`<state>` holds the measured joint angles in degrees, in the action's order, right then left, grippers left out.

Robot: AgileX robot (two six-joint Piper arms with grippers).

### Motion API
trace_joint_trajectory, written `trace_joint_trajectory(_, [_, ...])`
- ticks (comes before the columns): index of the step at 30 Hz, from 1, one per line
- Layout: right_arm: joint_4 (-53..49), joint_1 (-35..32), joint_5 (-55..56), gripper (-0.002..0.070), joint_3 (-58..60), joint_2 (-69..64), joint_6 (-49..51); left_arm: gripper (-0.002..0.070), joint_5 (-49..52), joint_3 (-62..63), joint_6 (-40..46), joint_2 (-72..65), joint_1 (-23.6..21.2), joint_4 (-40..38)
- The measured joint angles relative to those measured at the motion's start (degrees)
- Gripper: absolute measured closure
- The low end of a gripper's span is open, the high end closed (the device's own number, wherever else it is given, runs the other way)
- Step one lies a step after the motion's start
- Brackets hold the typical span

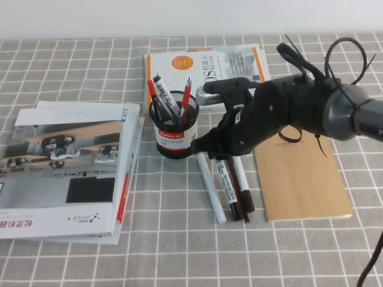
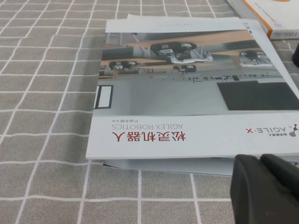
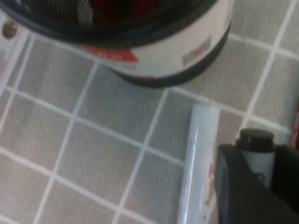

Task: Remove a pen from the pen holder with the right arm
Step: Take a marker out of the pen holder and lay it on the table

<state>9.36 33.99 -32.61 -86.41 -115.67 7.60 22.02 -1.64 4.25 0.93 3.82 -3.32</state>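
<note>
The black mesh pen holder point(image 1: 173, 134) point(image 3: 140, 42) stands upright on the checked cloth with several pens point(image 1: 164, 95) in it. Just to its right, low over the cloth, my right gripper point(image 1: 210, 149) point(image 3: 256, 163) is shut on a white marker with a black end point(image 3: 256, 149). A finger point(image 3: 233, 186) sits on each side of the marker. Its body point(image 1: 227, 179) lies on the cloth between a white pen point(image 1: 210, 185) point(image 3: 196, 163) and a dark red pen point(image 1: 242, 203). My left gripper point(image 2: 259, 161) is shut, holds nothing, and hovers at the near edge of a brochure point(image 2: 187, 93).
A large AgileX brochure point(image 1: 60, 173) covers the left of the table. An orange-and-white book point(image 1: 203, 66) lies behind the holder. A brown notebook point(image 1: 299, 173) lies to the right of the loose pens, and another marker point(image 1: 245, 185) rests beside it.
</note>
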Motion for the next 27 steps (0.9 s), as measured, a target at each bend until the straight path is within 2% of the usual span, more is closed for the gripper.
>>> trace_joint_trajectory(11, [0.0, 0.0, 2.5, 0.0572, 0.0, 0.0, -0.2, 0.068, 0.0, 0.0, 0.0, 0.0, 0.0, 0.0])
trace_joint_trajectory(19, [0.0, 0.0, 2.2, 0.0506, 0.0, 0.0, -0.2, 0.068, 0.0, 0.0, 0.0, 0.0, 0.0, 0.0])
trace_joint_trajectory(27, [0.0, 0.0, 1.0, 0.0495, 0.0, 0.0, -0.2, 0.068, 0.0, 0.0, 0.0, 0.0, 0.0, 0.0])
